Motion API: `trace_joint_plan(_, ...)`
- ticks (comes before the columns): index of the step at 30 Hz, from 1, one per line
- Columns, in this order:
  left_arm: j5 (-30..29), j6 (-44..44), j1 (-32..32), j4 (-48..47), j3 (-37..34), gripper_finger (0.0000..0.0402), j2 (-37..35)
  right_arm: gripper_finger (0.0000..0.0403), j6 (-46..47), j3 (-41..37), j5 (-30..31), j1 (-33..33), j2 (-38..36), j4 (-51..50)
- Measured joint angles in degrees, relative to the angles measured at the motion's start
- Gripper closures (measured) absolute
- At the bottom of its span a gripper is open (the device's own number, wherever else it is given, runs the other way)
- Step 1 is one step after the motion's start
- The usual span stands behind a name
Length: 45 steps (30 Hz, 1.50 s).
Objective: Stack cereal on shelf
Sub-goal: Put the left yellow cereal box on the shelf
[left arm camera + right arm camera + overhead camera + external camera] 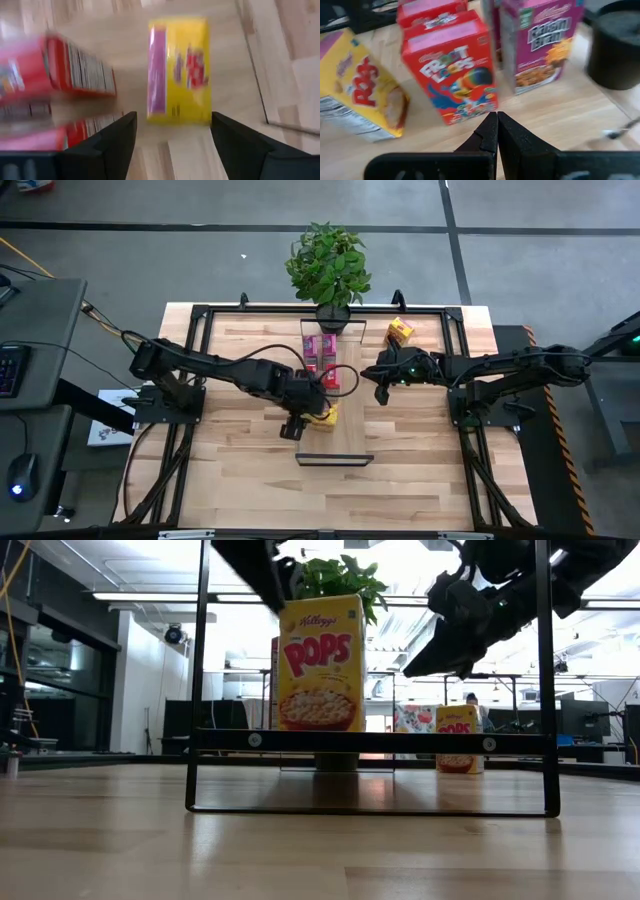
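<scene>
Left gripper (296, 423) sits over the near part of the shelf (338, 442), fingers (112, 145) spread with a clear gap on both sides of the yellow Pops box (179, 70). Nothing pinched. In the left wrist view the box lies straight ahead, centred between the fingers, long axis running away from them, so the line of approach and retreat is along the box, not across it.

Low view shows the box upright on the shelf board, face toward the camera. Not gripped yet; my read is the left gripper is closing to take hold of it.

Just beyond are the red Froot Loops boxes (455, 75), then the magenta Raisin Bran box (540, 45) near the black plant pot (617, 47).

Right gripper (381, 384) hovers just right of that group, fingers pressed together, empty.

The second yellow box (400, 331) stands on the counter (420, 470), far right of the shelf, nearer the right arm. That's likely not its pick.
</scene>
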Motion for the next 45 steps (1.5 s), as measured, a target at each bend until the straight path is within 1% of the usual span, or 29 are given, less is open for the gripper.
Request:
trace_joint_plan(3, 0.0, -2.1, -0.5, -0.4, -2.7, 0.0173, -1.0, 0.0403, -0.2, 0.0, -2.2, 1.0, 1.1, 0.2)
trace_joint_plan(6, 0.8, -3.9, -1.6, 2.6, -9.0, 0.0210, -3.5, 0.0403, -1.6, 0.0, -2.4, 3.0, 3.3, 1.0)
trace_joint_plan(10, 1.4, -6.7, -4.1, 12.8, -20.7, 0.0291, -10.3, 0.0403, -3.7, 0.0, -3.1, 5.5, 6.5, 2.5)
trace_joint_plan(13, 0.1, -8.3, -6.2, 24.4, -30.0, 0.0366, -17.2, 0.0403, -4.6, 0.0, -5.0, 6.8, 9.2, 6.4)
trace_joint_plan(14, -0.7, -8.5, -6.9, 29.5, -33.0, 0.0383, -19.3, 0.0403, -4.6, 0.0, -5.7, 7.1, 9.8, 6.9)
trace_joint_plan(15, -1.6, -8.6, -7.4, 35.1, -35.7, 0.0391, -21.2, 0.0403, -4.6, 0.0, -6.0, 7.3, 10.8, 8.9)
trace_joint_plan(17, -3.0, -8.6, -7.9, 43.4, -41.0, 0.0388, -24.4, 0.0403, -4.4, 0.1, -6.2, 7.7, 12.6, 12.8)
trace_joint_plan(19, -3.1, -9.3, -7.9, 51.3, -44.3, 0.0389, -25.4, 0.0403, -4.0, 0.1, -6.2, 7.8, 14.0, 15.9)
trace_joint_plan(20, -3.0, -9.9, -7.7, 52.5, -45.6, 0.0394, -25.9, 0.0403, -3.5, 0.1, -6.2, 7.8, 15.0, 17.9)
trace_joint_plan(22, -3.0, -11.0, -7.7, 55.2, -46.6, 0.0399, -25.8, 0.0403, -2.0, 0.1, -6.3, 7.8, 15.3, 17.8)
trace_joint_plan(24, -3.0, -13.1, -7.7, 55.9, -47.2, 0.0398, -25.6, 0.0403, -0.7, 0.2, -7.1, 7.8, 16.3, 19.7)
trace_joint_plan(26, -2.9, -14.3, -8.1, 57.2, -47.3, 0.0400, -24.1, 0.0403, 1.2, 0.0, -8.7, 7.9, 16.4, 18.9)
trace_joint_plan(29, -2.7, -13.7, -8.9, 59.4, -47.4, 0.0401, -22.1, 0.0403, 2.7, 0.2, -9.3, 9.3, 17.5, 20.9)
trace_joint_plan(30, -2.7, -13.4, -9.1, 61.5, -47.1, 0.0401, -20.8, 0.0403, 2.6, 0.1, -9.2, 9.9, 17.7, 21.3)
trace_joint_plan(34, -2.9, -13.1, -8.2, 63.2, -46.2, 0.0401, -16.5, 0.0403, 2.3, 0.6, -7.2, 12.1, 19.1, 25.2)
trace_joint_plan(39, -2.8, -13.9, -5.9, 62.8, -45.1, 0.0401, -13.4, 0.0403, 2.4, 3.0, -5.7, 13.0, 21.1, 25.9)
trace_joint_plan(40, -2.7, -14.0, -5.5, 62.1, -45.5, 0.0401, -13.5, 0.0403, 2.3, 3.5, -5.7, 13.1, 21.5, 26.1)
trace_joint_plan(42, -2.0, -14.2, -4.9, 63.7, -45.1, 0.0401, -12.4, 0.0403, 2.3, 3.7, -6.1, 13.4, 21.6, 25.5)
trace_joint_plan(44, -1.8, -14.5, -4.3, 61.8, -45.6, 0.0401, -12.7, 0.0403, 2.1, 4.6, -6.6, 13.5, 23.0, 25.6)
trace_joint_plan(45, -1.8, -14.5, -4.2, 62.3, -45.6, 0.0401, -12.5, 0.0403, 1.9, 4.5, -7.1, 13.6, 22.9, 25.2)
